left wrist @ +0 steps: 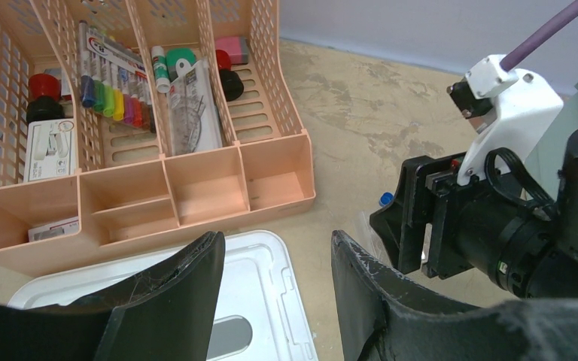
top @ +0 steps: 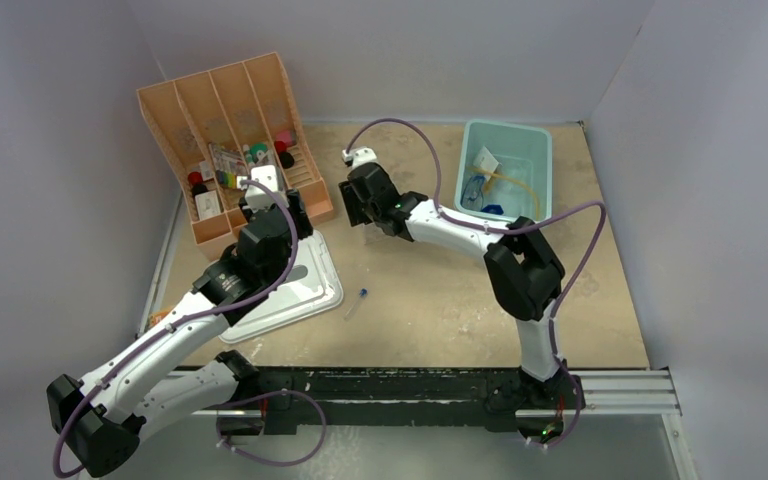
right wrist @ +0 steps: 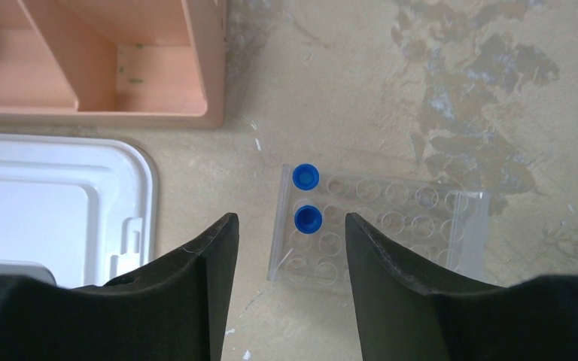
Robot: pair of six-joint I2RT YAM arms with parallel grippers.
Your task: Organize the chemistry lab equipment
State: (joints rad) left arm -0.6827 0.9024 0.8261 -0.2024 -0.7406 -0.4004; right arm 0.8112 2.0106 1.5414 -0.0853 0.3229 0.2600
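Note:
My right gripper (top: 356,207) (right wrist: 290,226) is open and hovers above a clear holed rack (right wrist: 391,226) on the table. Two blue-capped test tubes (right wrist: 308,218) stand in the rack's left end; one cap lies between the open fingers. In the top view the gripper hides the rack. A third blue-capped test tube (top: 357,302) lies loose mid-table. My left gripper (top: 278,222) (left wrist: 275,244) is open and empty above the lid's corner, beside the right gripper (left wrist: 489,226). The tan tube (top: 516,181), goggles (top: 474,190), packet (top: 487,160) and blue-based piece (top: 493,209) lie in the teal bin. The forceps are out of view.
The orange divided organizer (top: 222,110) (left wrist: 196,184) stands at the back left with markers and small items in it. The white lid (top: 305,285) (left wrist: 263,301) (right wrist: 45,195) lies flat in front of it. The teal bin (top: 540,160) stands at the back right. Grey walls close three sides.

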